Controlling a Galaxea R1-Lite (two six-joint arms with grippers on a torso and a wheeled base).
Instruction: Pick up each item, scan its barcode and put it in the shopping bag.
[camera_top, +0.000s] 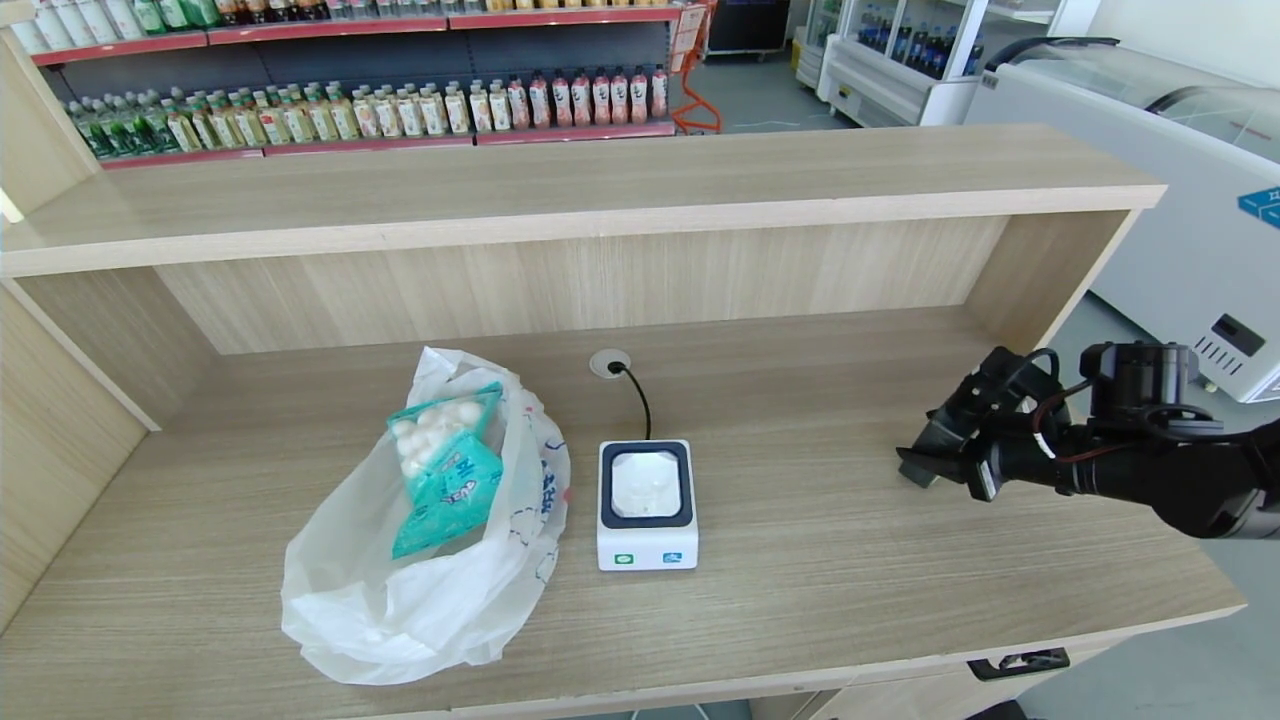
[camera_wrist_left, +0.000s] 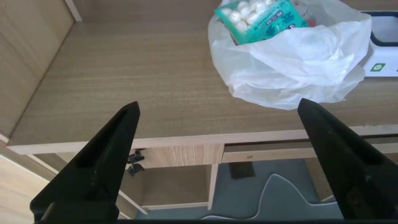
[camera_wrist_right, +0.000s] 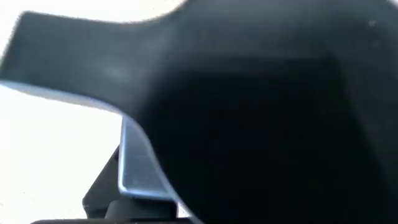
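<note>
Shopping bag (camera_top: 400, 610): thin white plastic, slumped on the counter (camera_top: 850, 560) at my left, mouth open toward the back wall. It has blue print on its side, crumpled and too small to read. Inside it is a teal packet (camera_top: 445, 480) of white round pieces. It has a clear window up top and a printed label lower down, which I can't read. Its lower end lies uncovered.

The scanner (camera_top: 646, 510) is a white box with a dark-framed window on top, just beside the bag on its right and not touching it. There are two small marks on its front face, one green and one blue, both illegible. A black cable (camera_top: 640, 405) runs from its back to a hole in the counter.

My right hand (camera_top: 920, 467) hangs over the counter's right end, well apart from the scanner. I can't tell whether it is spread or pressed together. The right wrist view gives a dark blurred shape close up that I can't identify.

My left hand (camera_wrist_left: 219, 107) is spread wide, off the counter's near edge, with the bag beyond it.

Behind are shelves (camera_top: 400, 140) of bottles (camera_top: 380, 112), labels unreadable, and a chest freezer (camera_top: 1150, 150), cut off at right.
</note>
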